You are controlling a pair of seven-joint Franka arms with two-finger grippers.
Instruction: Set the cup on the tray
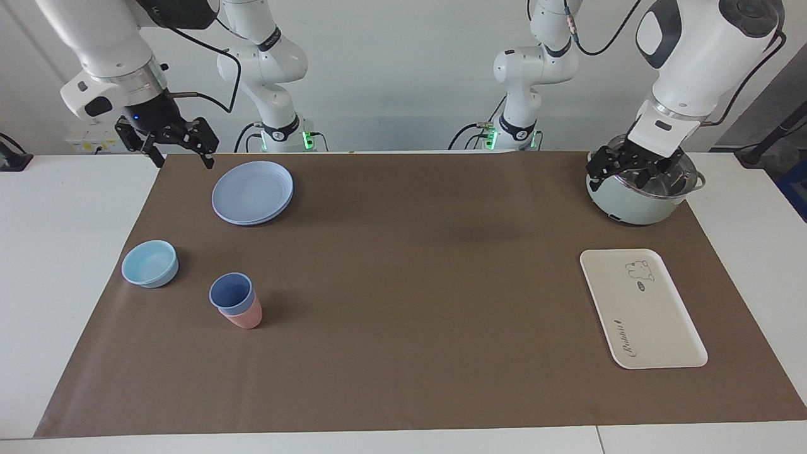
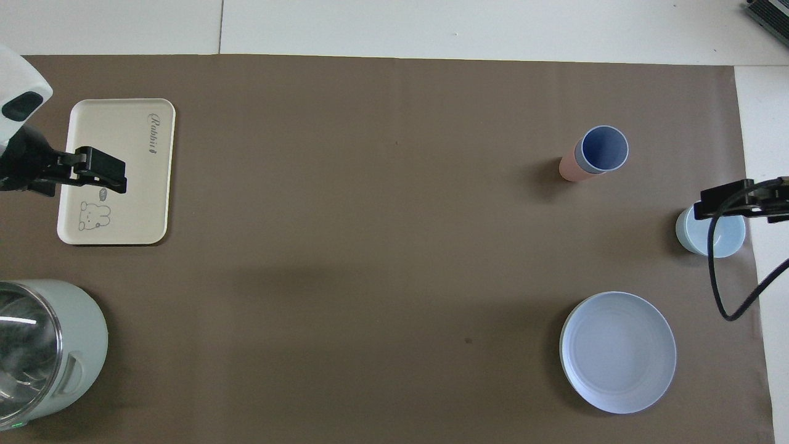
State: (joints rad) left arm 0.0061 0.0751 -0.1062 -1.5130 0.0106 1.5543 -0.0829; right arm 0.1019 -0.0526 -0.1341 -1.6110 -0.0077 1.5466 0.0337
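The periwinkle-blue cup point(image 1: 231, 293) stands upright, nested inside a salmon-pink tumbler point(image 1: 246, 318), on the brown mat toward the right arm's end; it also shows in the overhead view point(image 2: 605, 148). The cream-white tray point(image 1: 649, 315) with the bear drawing lies flat toward the left arm's end and has nothing on it; it also shows in the overhead view point(image 2: 142, 185). My right gripper point(image 1: 183, 161) hangs open and empty in the air near the light-blue bowl. My left gripper point(image 1: 621, 173) hangs open and empty in the air near the tray.
Stacked round blue plates point(image 1: 252, 192) lie nearer to the robots than the cup. A shallow light-blue bowl point(image 1: 150, 263) sits beside the cup, toward the mat's edge. A pale green pot point(image 1: 637, 205) stands nearer to the robots than the tray.
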